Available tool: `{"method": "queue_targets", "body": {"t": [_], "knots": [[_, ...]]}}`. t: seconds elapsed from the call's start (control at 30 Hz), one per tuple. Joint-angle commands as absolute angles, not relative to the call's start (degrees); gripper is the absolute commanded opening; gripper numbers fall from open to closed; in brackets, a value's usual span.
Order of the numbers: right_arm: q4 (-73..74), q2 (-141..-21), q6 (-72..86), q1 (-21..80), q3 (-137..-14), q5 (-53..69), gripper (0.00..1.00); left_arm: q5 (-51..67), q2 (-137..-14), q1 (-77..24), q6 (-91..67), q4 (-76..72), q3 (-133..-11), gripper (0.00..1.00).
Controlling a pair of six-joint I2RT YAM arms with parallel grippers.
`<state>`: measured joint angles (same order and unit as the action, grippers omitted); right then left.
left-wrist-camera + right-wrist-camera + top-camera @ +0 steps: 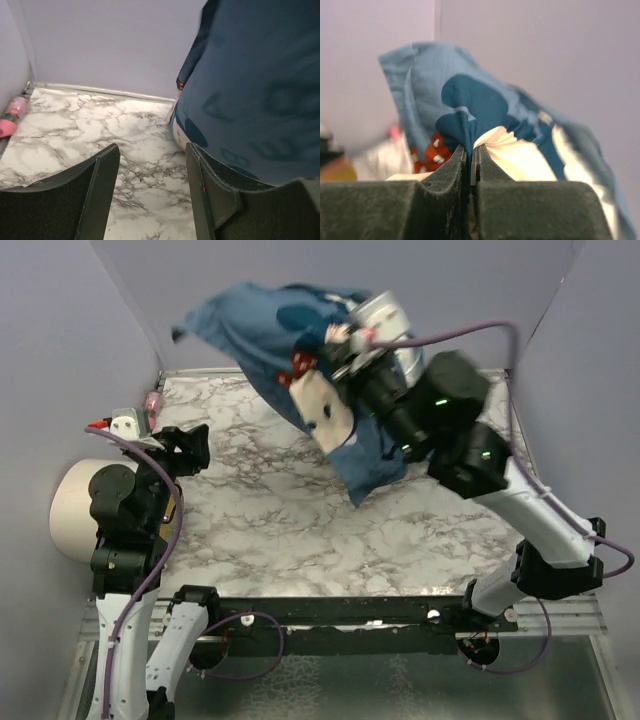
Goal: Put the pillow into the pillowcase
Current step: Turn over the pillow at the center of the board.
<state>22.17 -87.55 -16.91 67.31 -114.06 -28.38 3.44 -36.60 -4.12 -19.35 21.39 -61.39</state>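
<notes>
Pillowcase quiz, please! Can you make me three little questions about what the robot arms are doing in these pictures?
1. True or false: the left gripper is open and holding nothing.
2. Which one is pinching the pillowcase? A) the left gripper B) the right gripper C) both
3. Fill in the gap: the pillowcase is mostly ____ in colour.

Key: 1 true; 2 B; 3 blue.

In the left wrist view the pillowcase (250, 100) runs off right (a pink object (12, 117) off left)
</notes>
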Motion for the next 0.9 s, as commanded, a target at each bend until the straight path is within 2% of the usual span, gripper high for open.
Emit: {"method": "queue_targets", "body": {"t": [0.0, 0.07, 0.17, 0.2, 0.23, 0.27, 0.33, 0.4, 0.47, 0.53, 0.57, 0.7, 0.77, 0.83, 0.87], "knots": [[3.82, -86.93, -28.35, 69.25, -133.70, -19.78, 0.01, -1.31, -34.72, -4.04, -19.54, 20.14, -61.17, 0.58], [-5.98, -86.02, -37.76, 69.18, -131.40, -29.15, 0.01, 0.16, -34.99, -4.04, -20.51, 19.83, -60.09, 0.58], [-30.20, -81.49, -55.35, 66.76, -114.05, -41.62, 0.01, 2.93, -35.29, -4.04, -22.48, 17.74, -57.38, 0.57], [-32.44, -79.52, -55.51, 63.12, -109.51, -43.42, 0.01, 4.34, -35.62, -4.04, -23.10, 16.89, -56.47, 0.57], [-28.07, -77.75, -49.77, 56.40, -106.53, -43.92, 0.01, 6.34, -36.24, -4.04, -23.96, 16.06, -55.62, 0.58], [-17.59, -76.52, -38.95, 47.69, -105.70, -41.73, 0.01, 9.01, -37.33, -4.02, -25.03, 15.20, -54.59, 0.58], [2.44, -76.62, -18.31, 28.36, -104.17, -30.85, 0.01, 16.53, -40.36, -4.04, -28.04, 12.93, -53.11, 0.58], [11.47, -79.65, -8.53, 14.78, -101.08, -21.38, 0.01, 23.27, -43.34, -4.04, -31.27, 9.56, -51.04, 0.57], [9.75, -81.95, -4.74, 8.68, -93.57, -18.39, 0.01, 25.99, -45.52, -4.04, -32.14, 8.07, -49.70, 0.57], [11.45, -85.60, 0.94, 4.20, -91.51, -15.13, 0.01, 25.03, -46.57, -4.04, -30.27, 10.34, -50.07, 0.57], [13.24, -87.89, 3.85, 2.12, -91.79, -13.22, 0.04, 24.54, -46.61, -4.04, -29.10, 11.53, -50.56, 0.58], [14.00, -87.45, 10.45, 0.00, -89.44, 0.16, 0.43, 23.65, -45.55, -4.04, -27.01, 14.23, -50.92, 0.59], [5.05, -81.52, 13.02, 0.00, -82.37, 16.51, 0.60, 24.98, -45.88, -4.04, -27.74, 13.77, -50.69, 0.59], [-5.83, -76.65, 17.36, 0.00, -75.15, 35.71, 0.69, 27.71, -46.16, -4.04, -29.41, 12.47, -50.06, 0.59], [-10.27, -75.04, 20.31, 0.38, -72.42, 45.37, 0.69, 29.53, -46.27, -4.04, -30.69, 11.67, -49.70, 0.59]]}}
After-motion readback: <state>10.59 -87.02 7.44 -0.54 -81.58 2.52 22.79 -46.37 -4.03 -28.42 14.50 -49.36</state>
